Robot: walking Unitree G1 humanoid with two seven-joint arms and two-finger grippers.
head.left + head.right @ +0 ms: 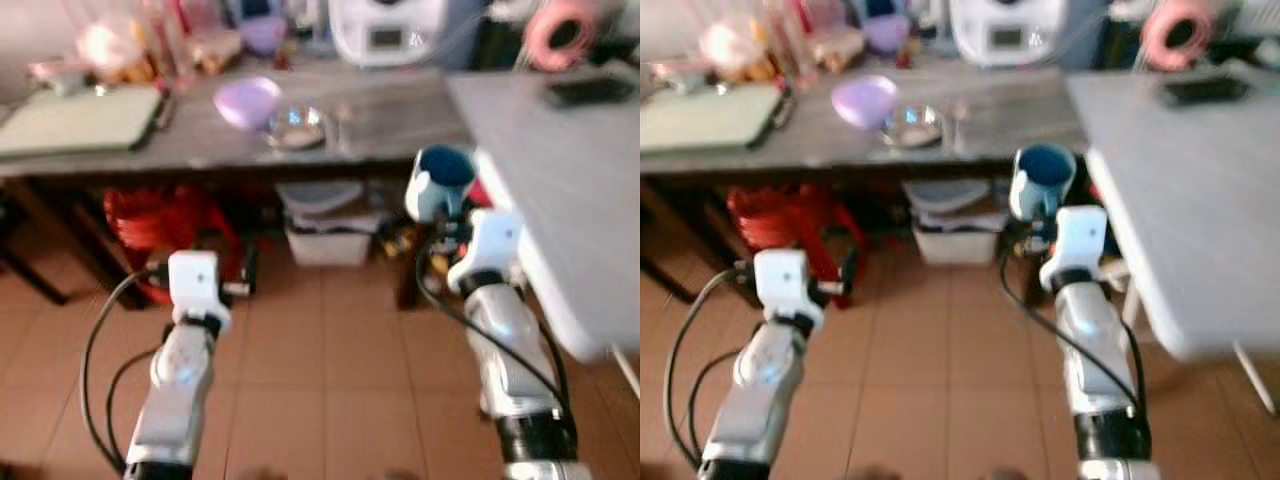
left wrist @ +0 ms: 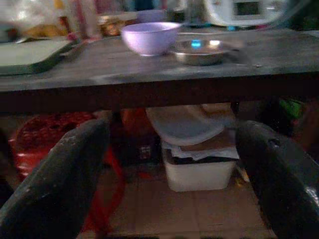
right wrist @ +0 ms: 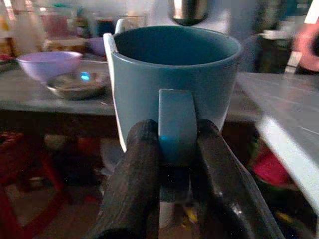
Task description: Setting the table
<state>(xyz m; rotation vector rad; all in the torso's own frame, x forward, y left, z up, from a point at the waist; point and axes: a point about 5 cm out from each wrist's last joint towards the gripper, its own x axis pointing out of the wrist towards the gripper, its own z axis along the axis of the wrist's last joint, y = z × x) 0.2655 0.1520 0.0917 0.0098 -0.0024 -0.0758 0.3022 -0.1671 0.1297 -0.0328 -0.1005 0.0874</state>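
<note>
Right now the right gripper [image 3: 174, 164] is clamping its two black fingers [image 3: 137, 169] on the handle of a blue ceramic mug, holding it upright in the air, centre-right of the head views, just beside the near edge of the white-grey table [image 1: 560, 190] that is running off the frame's right side. The mug's mouth is facing up; inside is looking dark blue, contents can't be made out. Its lower part is being hidden behind the fingers in the wrist view.

The left gripper [image 2: 164, 169] is hanging low at lower left of the head views, over the terracotta tiled floor [image 1: 330, 350], fingers spread wide apart w/ nothing between them; finger bases are cut off by the wrist view's bottom edge.

Across the top of the head views a dark grey wooden bench [image 1: 200, 140] is carrying a lilac plastic bowl [image 1: 247, 102] just beside a shallow steel dish [image 1: 297, 127], and a pale green rectangular tray [image 1: 80, 120] at upper left. Behind them, blurred clutter, too soft to identify, plus a white appliance w/ a small display [image 1: 388, 30]. Under the bench: a red plastic stool [image 1: 165, 225] and a white plastic bin w/ loose lid [image 1: 325, 225], both partly in shadow. A dark flat object [image 1: 590, 92] is lying on the table at upper right, too blurred to name.
</note>
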